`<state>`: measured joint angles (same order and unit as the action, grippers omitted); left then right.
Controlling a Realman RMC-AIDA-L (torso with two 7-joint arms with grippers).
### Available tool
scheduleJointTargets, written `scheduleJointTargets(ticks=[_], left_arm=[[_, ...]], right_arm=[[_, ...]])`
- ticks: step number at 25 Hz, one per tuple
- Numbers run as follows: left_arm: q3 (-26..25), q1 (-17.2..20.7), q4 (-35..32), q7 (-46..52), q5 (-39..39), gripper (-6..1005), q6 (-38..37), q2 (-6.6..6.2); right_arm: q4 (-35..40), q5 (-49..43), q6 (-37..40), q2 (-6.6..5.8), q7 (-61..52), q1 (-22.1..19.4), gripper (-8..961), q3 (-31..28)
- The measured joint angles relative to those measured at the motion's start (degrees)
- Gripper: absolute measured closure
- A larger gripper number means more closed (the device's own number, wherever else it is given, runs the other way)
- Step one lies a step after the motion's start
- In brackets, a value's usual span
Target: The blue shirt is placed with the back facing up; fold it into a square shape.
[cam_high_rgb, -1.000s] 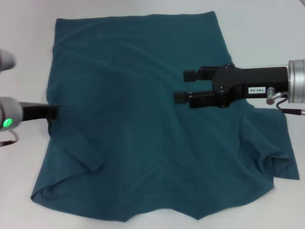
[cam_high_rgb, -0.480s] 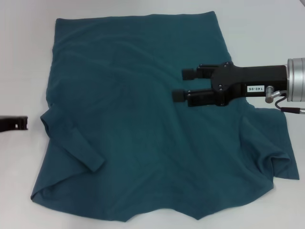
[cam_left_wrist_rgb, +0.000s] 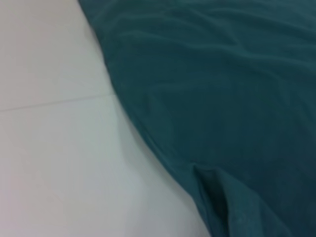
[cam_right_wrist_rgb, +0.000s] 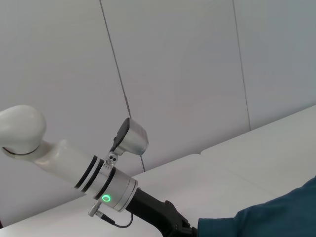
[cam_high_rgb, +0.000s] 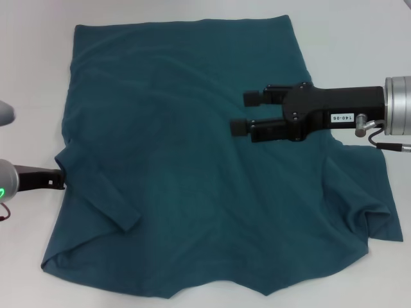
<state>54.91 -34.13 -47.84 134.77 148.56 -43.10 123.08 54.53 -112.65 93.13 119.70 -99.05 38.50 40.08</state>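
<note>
The blue shirt point(cam_high_rgb: 186, 160) lies spread on the white table point(cam_high_rgb: 29, 77), much larger than both grippers. Its left sleeve point(cam_high_rgb: 103, 196) is folded inward onto the body, and the right sleeve point(cam_high_rgb: 366, 205) is rumpled. My right gripper point(cam_high_rgb: 247, 113) hovers over the shirt's right-centre, open, with nothing between its fingers. My left gripper point(cam_high_rgb: 59, 180) sits low at the shirt's left edge, beside the folded sleeve, its tip at the fabric. The left wrist view shows the shirt point(cam_left_wrist_rgb: 222, 98) edge close up on the table. In the right wrist view the left arm point(cam_right_wrist_rgb: 98, 182) reaches toward a corner of the shirt point(cam_right_wrist_rgb: 266, 217).
White table point(cam_high_rgb: 359, 38) surrounds the shirt on all sides, with a seam line point(cam_left_wrist_rgb: 54, 102) in its surface. A pale panelled wall point(cam_right_wrist_rgb: 173, 74) stands behind the table.
My left gripper moved off the shirt's left edge, pulled out to the left, then came back to the edge lower down. The right gripper crept slightly left.
</note>
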Motion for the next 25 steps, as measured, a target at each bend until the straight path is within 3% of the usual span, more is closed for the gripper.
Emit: scheduleJointTargets(ticks=[16,25], left_arm=[[5.5,-1.7,-1.2,0.0,-0.5,976,-1.0,0.95],[6.7,-5.6,3.9,-0.2,-0.6,976,-0.9,0.98]], right_arm=[[-0.1,0.0,-0.1,0.09,0.1,-0.4,87,0.0],[-0.1,0.0,0.1,0.09,0.2,-0.6,87,0.0]])
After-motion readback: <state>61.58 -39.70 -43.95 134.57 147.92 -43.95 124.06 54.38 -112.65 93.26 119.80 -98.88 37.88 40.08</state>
